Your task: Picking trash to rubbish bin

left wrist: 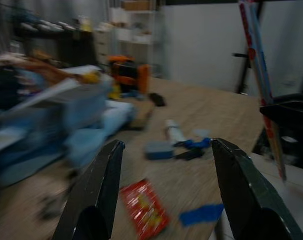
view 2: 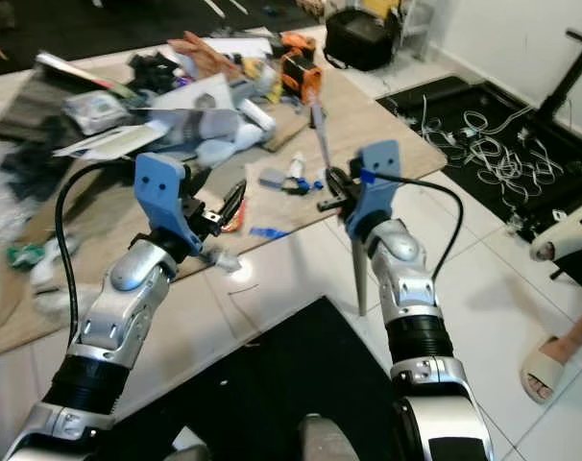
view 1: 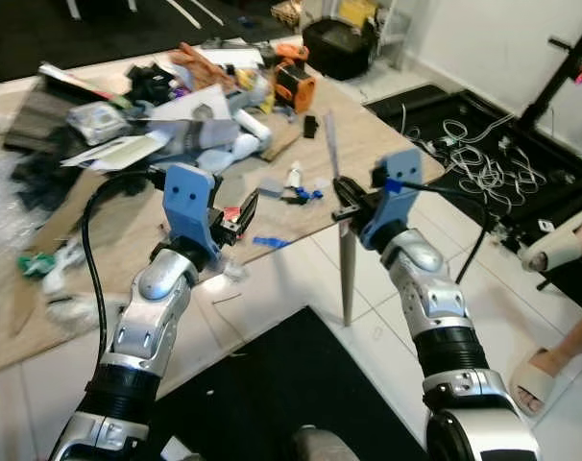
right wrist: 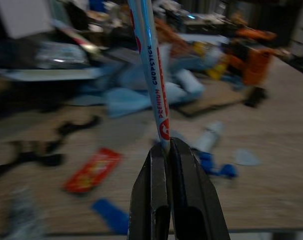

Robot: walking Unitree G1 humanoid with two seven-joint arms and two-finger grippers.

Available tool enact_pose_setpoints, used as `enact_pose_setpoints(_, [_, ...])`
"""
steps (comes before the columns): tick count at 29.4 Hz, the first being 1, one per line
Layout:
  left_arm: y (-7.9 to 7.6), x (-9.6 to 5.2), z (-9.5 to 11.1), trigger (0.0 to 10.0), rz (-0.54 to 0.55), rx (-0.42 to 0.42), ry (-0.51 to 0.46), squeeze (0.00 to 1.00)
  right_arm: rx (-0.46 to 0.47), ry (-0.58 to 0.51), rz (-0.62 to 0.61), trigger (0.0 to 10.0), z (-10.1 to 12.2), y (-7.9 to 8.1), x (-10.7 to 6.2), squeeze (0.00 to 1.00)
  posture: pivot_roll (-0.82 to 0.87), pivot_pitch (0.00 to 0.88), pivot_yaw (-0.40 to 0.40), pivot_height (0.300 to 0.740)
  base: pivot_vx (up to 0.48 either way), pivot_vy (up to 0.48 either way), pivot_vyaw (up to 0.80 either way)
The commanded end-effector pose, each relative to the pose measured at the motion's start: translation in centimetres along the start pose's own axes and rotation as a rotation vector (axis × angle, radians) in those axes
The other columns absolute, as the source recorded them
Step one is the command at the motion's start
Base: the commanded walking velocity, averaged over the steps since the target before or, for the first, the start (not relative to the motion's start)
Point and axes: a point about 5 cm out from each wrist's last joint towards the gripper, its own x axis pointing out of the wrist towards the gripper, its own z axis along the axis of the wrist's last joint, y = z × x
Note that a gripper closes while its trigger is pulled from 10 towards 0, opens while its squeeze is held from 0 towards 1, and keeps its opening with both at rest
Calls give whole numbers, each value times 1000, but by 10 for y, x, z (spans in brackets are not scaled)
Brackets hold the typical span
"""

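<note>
My right gripper [view 1: 343, 206] is shut on a long thin chopstick wrapper [view 1: 346, 274], printed red and blue, and holds it upright above the tiled floor just off the wooden board [view 1: 368, 134]. The right wrist view shows the wrapper [right wrist: 151, 75] pinched between the black fingertips [right wrist: 156, 165]. My left gripper [view 1: 245, 213] is open over the board's near edge, with nothing between its fingers [left wrist: 104, 170]. Below it lie a red packet [left wrist: 144, 207] and a blue scrap [left wrist: 201, 215]. A small white tube [view 1: 294, 175] and blue bits [view 1: 308, 194] lie further along the board.
A heap of papers, plastic and clutter [view 1: 176, 115] covers the back of the board, beside an orange tool [view 1: 293, 84]. A black bag [view 1: 339, 43] stands behind. Cables [view 1: 483, 154] lie on a dark mat at right. A person's slippered foot [view 1: 536, 379] is at the right; a black mat [view 1: 291, 384] lies in front.
</note>
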Motion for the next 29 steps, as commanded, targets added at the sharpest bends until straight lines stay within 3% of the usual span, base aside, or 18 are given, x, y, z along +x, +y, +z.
enact_pose_setpoints(1, [-4, 0, -3, 10000, -31, 14, 9, 0, 3, 32, -6, 10000, -5, -4, -2, 0, -68, 0, -36, 740, 0, 0, 0])
enact_pose_setpoints(18, [-9, 2, -7, 10000, -101, 1, 27, 0, 19, 17, -17, 10000, -6, -6, -2, 0, -73, 0, -36, 740, 0, 0, 0])
enact_pose_setpoints(29, [-8, 2, -9, 10000, -112, -26, 27, 0, 26, 33, -4, 10000, -10, -5, -1, 0, -74, 0, -35, 740, 0, 0, -800])
